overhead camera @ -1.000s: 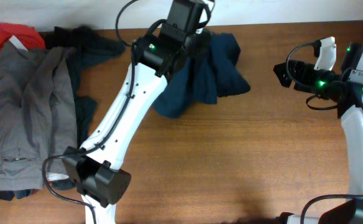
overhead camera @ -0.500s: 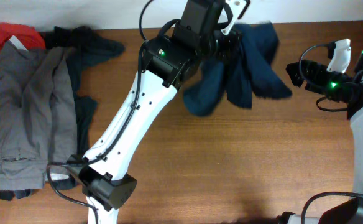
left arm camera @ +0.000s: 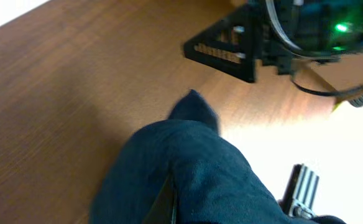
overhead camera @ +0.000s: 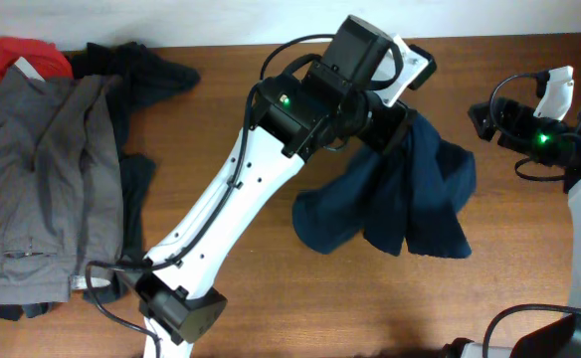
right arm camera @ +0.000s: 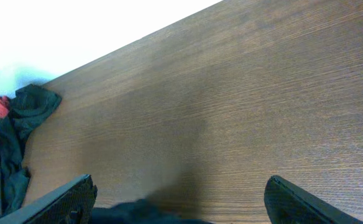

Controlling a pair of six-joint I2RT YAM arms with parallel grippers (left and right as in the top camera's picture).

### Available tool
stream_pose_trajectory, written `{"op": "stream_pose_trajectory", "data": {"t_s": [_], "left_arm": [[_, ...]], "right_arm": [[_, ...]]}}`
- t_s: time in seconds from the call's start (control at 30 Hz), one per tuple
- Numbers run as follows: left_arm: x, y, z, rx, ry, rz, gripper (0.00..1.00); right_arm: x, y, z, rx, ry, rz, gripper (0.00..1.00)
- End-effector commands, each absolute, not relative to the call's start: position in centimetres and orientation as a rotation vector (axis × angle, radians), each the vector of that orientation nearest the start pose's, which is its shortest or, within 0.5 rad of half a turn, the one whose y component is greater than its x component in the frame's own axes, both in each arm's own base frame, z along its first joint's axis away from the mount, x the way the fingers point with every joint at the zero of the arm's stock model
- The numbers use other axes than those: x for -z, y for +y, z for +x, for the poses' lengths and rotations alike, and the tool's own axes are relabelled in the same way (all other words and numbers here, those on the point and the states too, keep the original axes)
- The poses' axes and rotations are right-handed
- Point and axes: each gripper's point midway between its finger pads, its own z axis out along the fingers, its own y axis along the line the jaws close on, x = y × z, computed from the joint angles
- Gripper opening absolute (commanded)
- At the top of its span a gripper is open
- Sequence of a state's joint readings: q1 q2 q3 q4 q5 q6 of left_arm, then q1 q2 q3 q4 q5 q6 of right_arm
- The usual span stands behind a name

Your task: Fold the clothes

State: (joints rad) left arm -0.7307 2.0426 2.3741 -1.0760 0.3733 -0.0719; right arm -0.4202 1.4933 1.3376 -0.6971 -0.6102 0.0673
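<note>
The dark navy shorts (overhead camera: 400,204) hang bunched from my left gripper (overhead camera: 398,117), which is shut on their upper edge right of the table's middle. In the left wrist view the navy cloth (left arm camera: 194,177) fills the lower frame and hides my own fingers. My right gripper (overhead camera: 483,119) stands open just right of the shorts, apart from them. In the right wrist view its fingers (right arm camera: 69,199) are spread wide, with a dark edge of the shorts (right arm camera: 138,214) low between them. The other clothes lie at the far left.
Grey trousers (overhead camera: 42,189) lie lengthwise along the left edge. A red piece (overhead camera: 27,55) and a black garment (overhead camera: 141,70) sit at the back left; both show small in the right wrist view. My left arm (overhead camera: 231,209) crosses the table diagonally.
My left gripper has swung right and toward the front with the shorts, which now hang lower and wider. The right gripper has drawn back slightly to the right and stayed open.
</note>
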Motion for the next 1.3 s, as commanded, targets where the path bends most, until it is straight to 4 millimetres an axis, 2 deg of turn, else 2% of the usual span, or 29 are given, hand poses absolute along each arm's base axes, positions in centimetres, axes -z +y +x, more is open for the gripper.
{"op": "stream_pose_trajectory", "data": {"t_s": [0.0,0.1,0.13,0.17,0.2,0.23,0.3,0.37,0.5,0.57,0.67,0.73,0.9,1.0,1.1,1.27], "left_arm": [[-31.5,-38.0,38.8,0.708,2.229,0.84,0.01],[-28.3,-37.2,43.6,0.632,2.249,0.749,0.01],[-27.4,-37.2,45.5,0.623,2.232,0.722,0.08],[-25.4,-36.7,48.8,0.566,2.216,0.663,0.68],[-24.3,-36.1,50.8,0.531,2.206,0.625,1.0],[-22.8,-35.4,52.3,0.516,2.212,0.599,1.0],[-20.8,-33.5,53.8,0.539,2.277,0.521,1.0],[-19.9,-31.3,53.9,0.572,2.346,0.476,1.0],[-19.5,-27.6,53.2,0.574,2.452,0.428,0.99],[-19.4,-26.6,51.9,0.563,2.483,0.524,0.99],[-18.9,-26.8,49.5,0.533,2.494,0.741,0.99],[-18.0,-27.6,47.6,0.488,2.48,0.945,0.99],[-14.3,-29.1,44.3,0.213,2.47,1.302,0.97],[-12.7,-30.9,42.3,0.14,2.458,1.431,0.97],[-12.0,-32.2,40.7,0.084,2.44,1.513,0.96],[-10.4,-33.5,39.6,0.041,2.425,1.563,0.96]], "right_arm": [[-24.5,-7.1,39.8,-0.555,2.26,0.279,0.91],[-24.4,-7.0,39.6,-0.56,2.267,0.283,0.91],[-24.4,-7.0,39.6,-0.562,2.27,0.284,0.91],[-24.3,-6.9,39.5,-0.567,2.272,0.285,0.91],[-24.3,-6.8,39.5,-0.575,2.273,0.283,0.91],[-24.3,-6.7,39.4,-0.586,2.275,0.282,0.91],[-24.1,-6.5,39.1,-0.596,2.289,0.289,0.91],[-23.8,-6.5,38.9,-0.595,2.303,0.292,0.91],[-23.8,-6.5,38.9,-0.591,2.302,0.293,0.91],[-23.9,-6.6,39.0,-0.588,2.297,0.29,0.91],[-24.0,-6.6,39.1,-0.585,2.293,0.287,0.91],[-23.9,-6.6,39.1,-0.586,2.294,0.288,0.91],[-23.5,-6.6,39.1,-0.593,2.306,0.296,0.91],[-23.1,-6.6,39.1,-0.599,2.317,0.303,0.91],[-23.0,-6.6,39.0,-0.602,2.321,0.305,0.91],[-22.7,-6.6,39.1,-0.606,2.326,0.309,0.91]]}}
